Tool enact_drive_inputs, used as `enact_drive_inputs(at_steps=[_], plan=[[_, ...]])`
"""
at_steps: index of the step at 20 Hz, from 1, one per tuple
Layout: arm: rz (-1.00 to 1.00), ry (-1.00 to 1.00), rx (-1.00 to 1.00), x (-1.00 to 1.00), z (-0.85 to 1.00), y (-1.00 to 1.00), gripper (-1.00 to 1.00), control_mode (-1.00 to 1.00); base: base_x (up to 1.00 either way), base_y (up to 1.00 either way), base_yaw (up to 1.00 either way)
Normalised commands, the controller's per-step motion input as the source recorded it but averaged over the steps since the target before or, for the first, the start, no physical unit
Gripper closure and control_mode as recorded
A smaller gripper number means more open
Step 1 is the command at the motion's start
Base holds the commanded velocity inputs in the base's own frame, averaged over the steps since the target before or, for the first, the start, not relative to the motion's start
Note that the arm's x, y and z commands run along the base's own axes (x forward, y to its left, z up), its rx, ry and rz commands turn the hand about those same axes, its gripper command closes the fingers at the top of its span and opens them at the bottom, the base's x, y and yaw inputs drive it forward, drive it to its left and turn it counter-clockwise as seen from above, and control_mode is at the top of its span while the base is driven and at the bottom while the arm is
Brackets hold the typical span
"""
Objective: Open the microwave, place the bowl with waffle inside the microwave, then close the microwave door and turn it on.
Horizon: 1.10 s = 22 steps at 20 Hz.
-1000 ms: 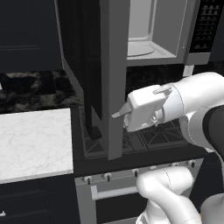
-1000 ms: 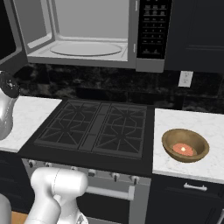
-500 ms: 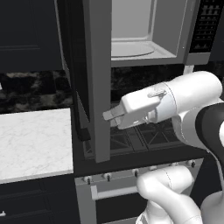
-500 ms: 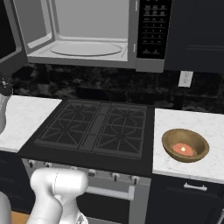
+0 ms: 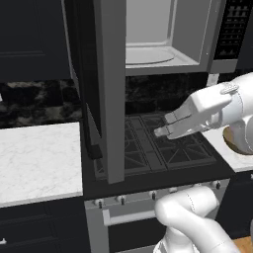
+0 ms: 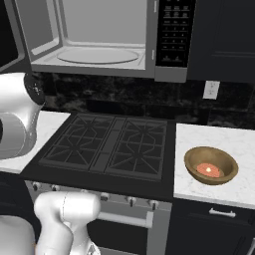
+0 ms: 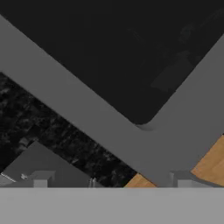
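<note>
The microwave (image 6: 99, 40) hangs above the stove (image 6: 109, 147) with its pale grey cavity and round turntable exposed, the black keypad strip on its right side. The microwave door (image 5: 106, 89) stands swung wide out toward the left, seen nearly edge-on in the left base view, its grey steel border reaching down in front of the stove's left side and its black handle low on the outer edge. The gripper (image 5: 163, 129) hovers over the stove burners just to the right of the door's free edge, pointing toward it, with its jaws spread wide and nothing between them. In the hand view the door's steel frame corner and dark glass fill most of what lies ahead of the fingertips (image 7: 40, 180). The bowl with waffle (image 6: 210, 165) sits on the white marble counter (image 6: 219, 144) to the right of the stove, well apart from the gripper, with the stove between them, its reddish-orange food visible inside.
</note>
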Motion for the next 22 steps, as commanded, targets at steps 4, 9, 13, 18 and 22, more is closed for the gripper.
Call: enact_drive_inputs(at_steps=[4, 9, 13, 18, 22], plan=[[-0.33, 0.26, -0.19, 0.35, -0.2, -1.0, -1.0, -1.0, 0.0, 0.0, 0.0], [-0.31, 0.14, -0.28, 0.39, -0.31, -1.0, -1.0, -1.0, 0.0, 0.0, 0.0], [-0.22, 0.04, -0.32, 0.55, -0.49, -1.0, -1.0, -1.0, 0.0, 0.0, 0.0], [-0.2, 0.04, -0.38, 0.71, -0.55, -1.0, -1.0, -1.0, 0.0, 0.0, 0.0], [-0.25, 0.13, -0.51, 0.74, -0.58, -0.84, -1.0, -1.0, 0.0, 0.0, 0.0]])
